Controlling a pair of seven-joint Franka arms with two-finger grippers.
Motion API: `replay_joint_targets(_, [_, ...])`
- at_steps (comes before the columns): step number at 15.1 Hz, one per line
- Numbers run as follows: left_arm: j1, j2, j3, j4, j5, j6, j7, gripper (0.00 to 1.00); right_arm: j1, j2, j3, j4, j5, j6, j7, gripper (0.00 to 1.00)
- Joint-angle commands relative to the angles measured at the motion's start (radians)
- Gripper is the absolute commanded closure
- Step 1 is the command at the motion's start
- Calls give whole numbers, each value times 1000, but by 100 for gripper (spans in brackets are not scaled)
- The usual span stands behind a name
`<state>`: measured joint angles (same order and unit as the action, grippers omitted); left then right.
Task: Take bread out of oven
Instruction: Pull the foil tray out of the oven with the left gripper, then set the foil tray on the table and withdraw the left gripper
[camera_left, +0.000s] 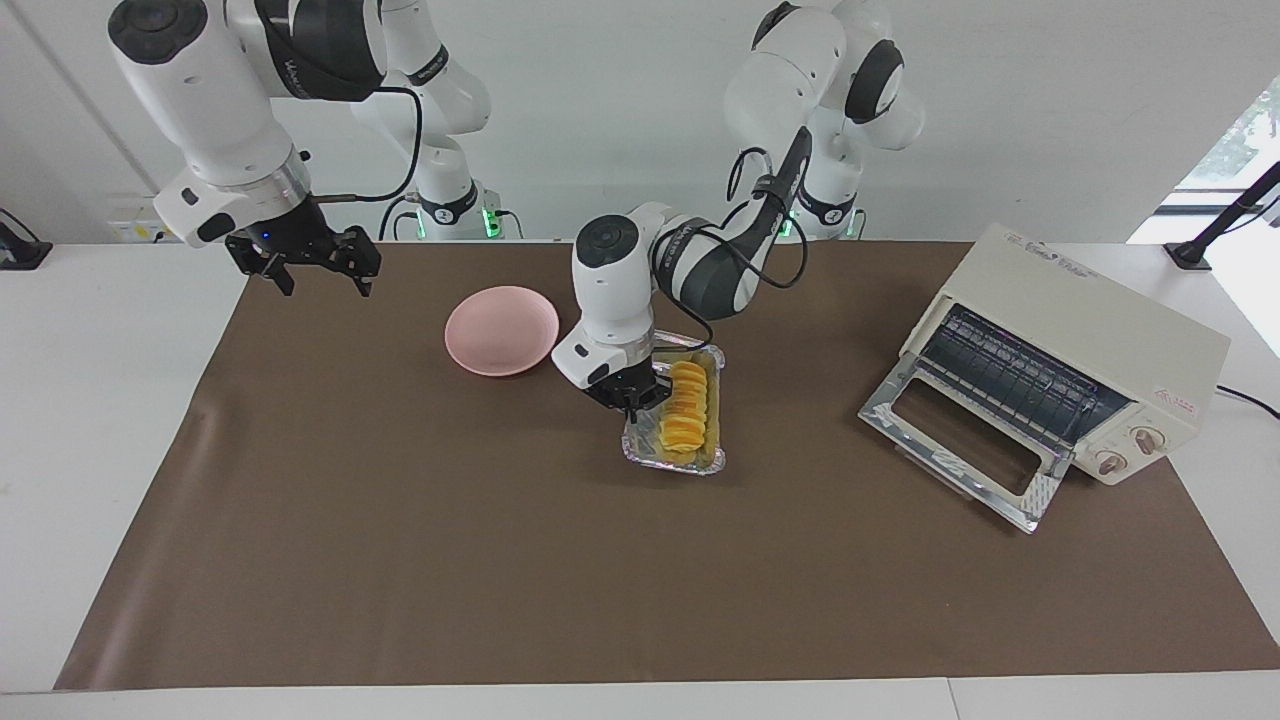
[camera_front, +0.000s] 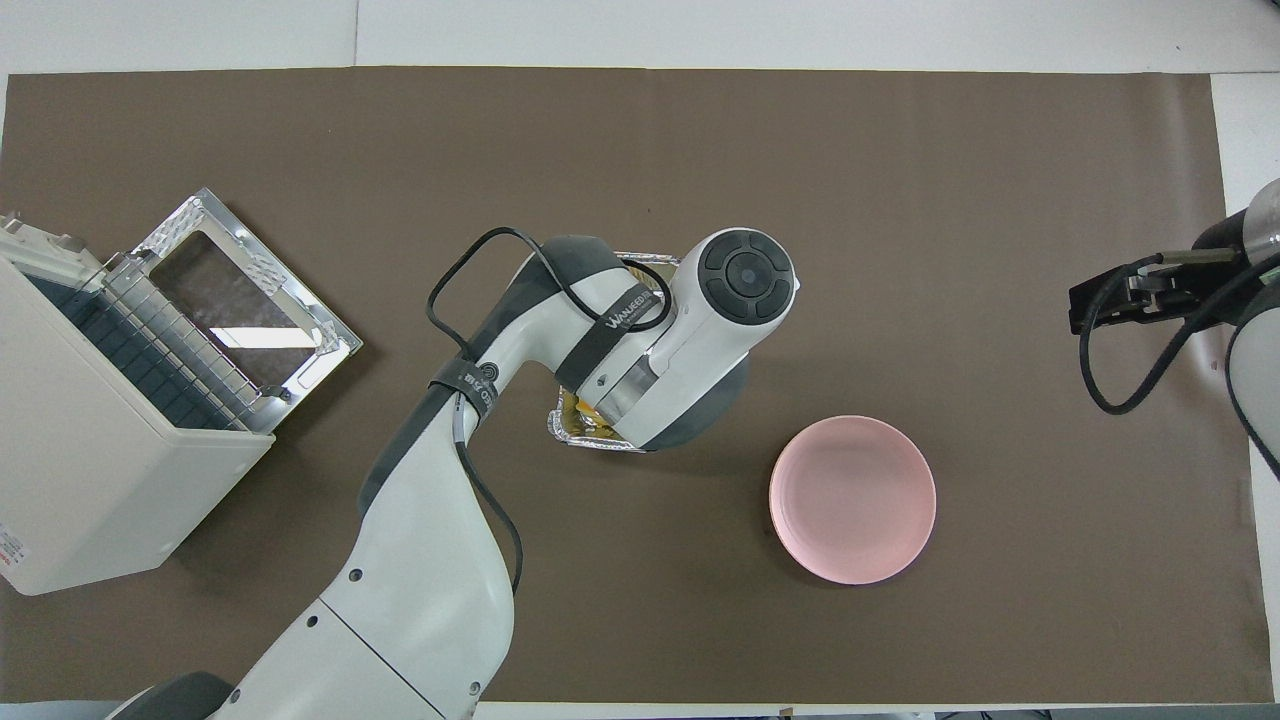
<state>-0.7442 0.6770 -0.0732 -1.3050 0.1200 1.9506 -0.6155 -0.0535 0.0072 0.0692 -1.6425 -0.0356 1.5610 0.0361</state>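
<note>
wall (camera_left: 620, 120): plain white | window (camera_left: 1235, 135): daylight | table (camera_left: 90, 420): white

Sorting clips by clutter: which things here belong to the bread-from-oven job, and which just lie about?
Job:
- ridged golden-yellow bread loaf
- rectangular silver foil tray under it
- cream-white toaster oven, door down
- left pincer at the tray

Idle:
- round pink plate
- right pincer, waiting raised

obstacles: round pink plate (camera_left: 501, 329), silver foil tray (camera_left: 677, 455) mid-desk | cream-white toaster oven (camera_left: 1090, 330), door down, left-arm end | free: brown mat (camera_left: 500, 560) along desk's front edge
</note>
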Motion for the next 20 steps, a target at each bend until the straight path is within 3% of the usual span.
replay_joint_targets(1, [-15, 15, 19, 32, -48, -22, 3, 100, -11, -13, 8, -13, -17, -9, -22, 0])
replay_joint_targets(6, [-21, 15, 19, 32, -60, -25, -69, 100, -11, -13, 8, -13, -17, -7, -22, 0])
replay_joint_targets(7, [-20, 15, 18, 32, -66, -28, -93, 72, -11, -13, 8, -13, -17, -7, -22, 0])
replay_joint_targets(8, [-20, 15, 21, 32, -69, -22, -110, 19, -11, -13, 8, -13, -17, -9, -22, 0])
replay_joint_targets(9, [-20, 15, 23, 32, -69, -22, -112, 0, -12, -13, 8, -13, -17, -9, -22, 0])
replay_joint_targets(12, [-8, -2, 24, 33, -72, -36, -113, 0, -12, -13, 8, -13, -17, -9, -22, 0])
replay_joint_targets(15, [17, -66, 27, 33, -95, -91, -113, 0, -28, -16, 6, -11, -17, -9, -21, 0])
replay_joint_targets(20, [205, -339, 33, -65, -145, -255, -96, 0, -28, -36, 6, -10, -15, -91, -27, 0])
